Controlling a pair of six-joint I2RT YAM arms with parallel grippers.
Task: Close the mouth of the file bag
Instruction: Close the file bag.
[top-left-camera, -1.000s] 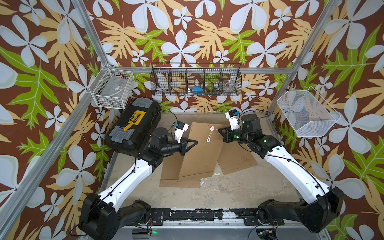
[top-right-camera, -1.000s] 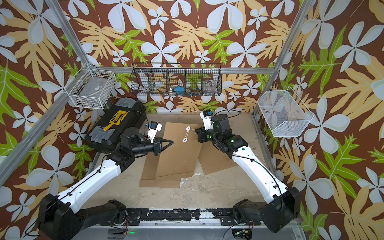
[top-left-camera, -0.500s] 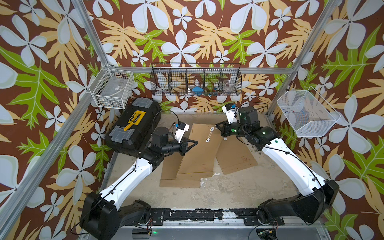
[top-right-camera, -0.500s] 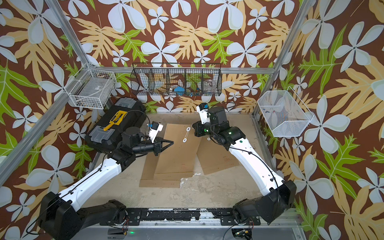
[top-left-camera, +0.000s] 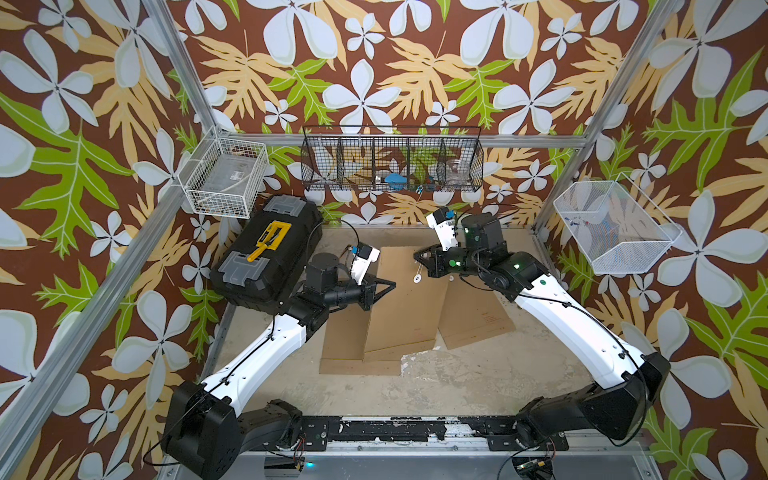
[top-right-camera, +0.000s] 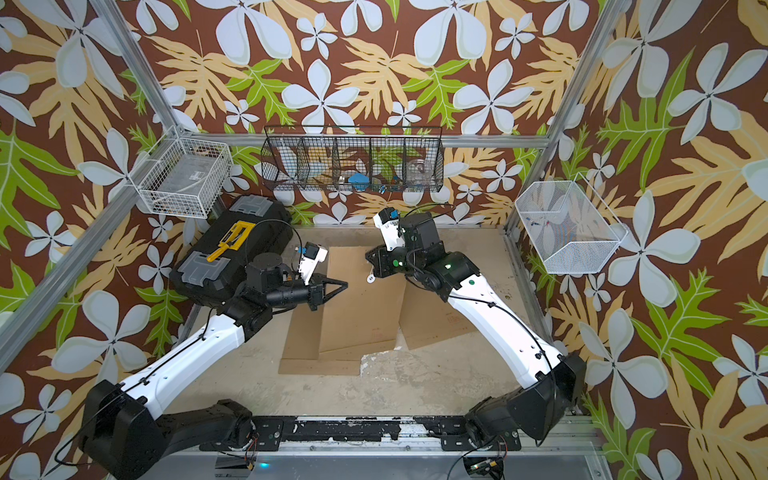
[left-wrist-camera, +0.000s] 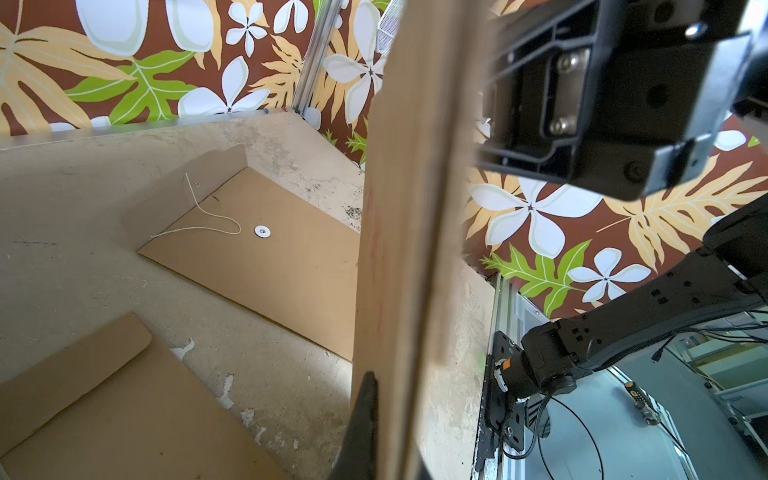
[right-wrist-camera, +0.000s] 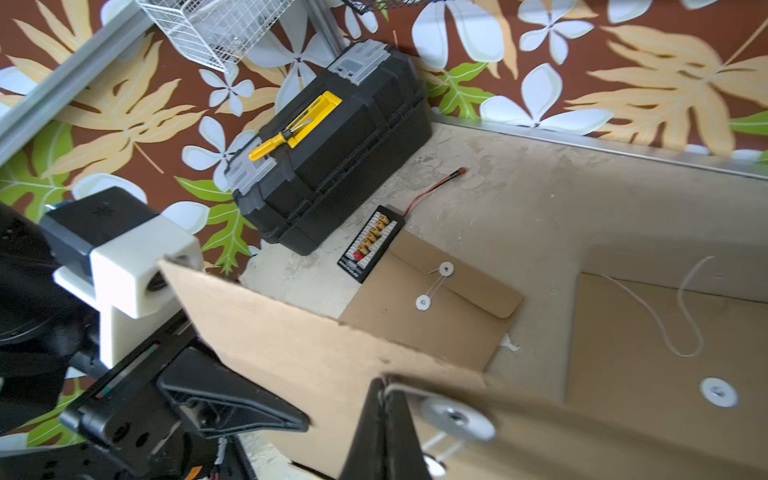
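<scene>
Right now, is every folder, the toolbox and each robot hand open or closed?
middle file bag: tilted up, mouth unclear.
left file bag: flat, flap shut, string across buttons.
right file bag: flat, flap open, string loose.
toolbox: shut.
left gripper: shut on middle file bag.
right gripper: shut on middle file bag's string.

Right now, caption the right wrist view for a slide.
Right claw grips the raised file bag's string; toolbox behind.

A black toolbox (top-left-camera: 286, 249), yellow-handled screwdriver (right-wrist-camera: 270, 147) on its lid, sits near a white wire basket (top-left-camera: 226, 178).
</scene>
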